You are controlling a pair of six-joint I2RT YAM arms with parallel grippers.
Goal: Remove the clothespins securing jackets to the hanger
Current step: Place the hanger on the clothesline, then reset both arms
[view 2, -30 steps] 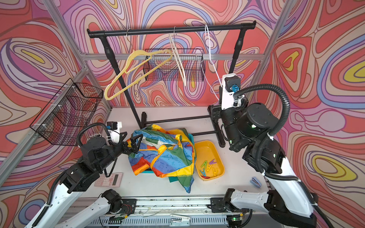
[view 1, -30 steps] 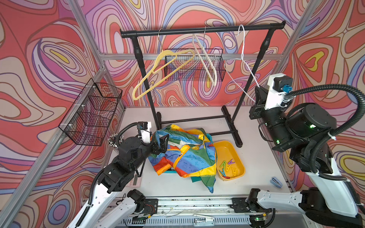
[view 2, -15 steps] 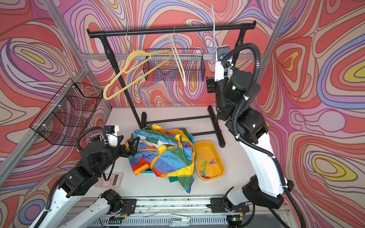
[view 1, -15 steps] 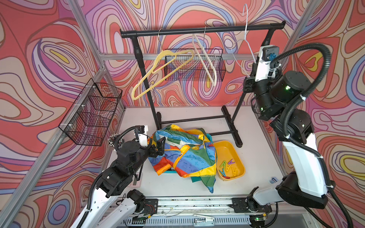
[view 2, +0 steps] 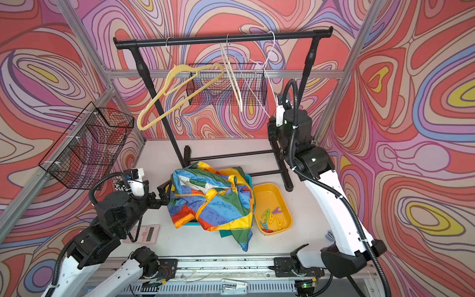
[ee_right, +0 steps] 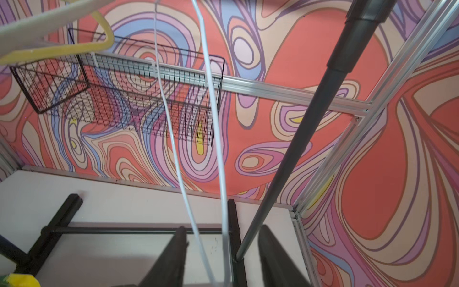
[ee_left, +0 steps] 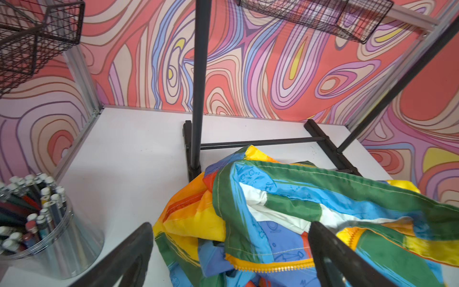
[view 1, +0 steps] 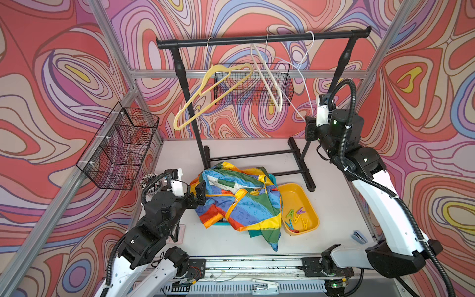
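Jacket [view 1: 239, 203] heaped against left gripper [view 1: 199, 195], spread wide, empty; right gripper [ee_right: 223, 233] parted loosely around white hanger [ee_right: 216, 124], rack post [ee_right: 310, 124] alongside.

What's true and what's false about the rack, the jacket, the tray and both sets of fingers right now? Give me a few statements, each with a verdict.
1. All hangers on the rail are bare. True.
2. The rainbow jacket hangs from the rail. False: it lies crumpled on the table.
3. Clothespins lie in the yellow tray. True.
4. The left gripper is clamped on the jacket. False: its fingers stand apart at the jacket's edge.
5. The white hanger runs between the right gripper fingers, which are spread. True.
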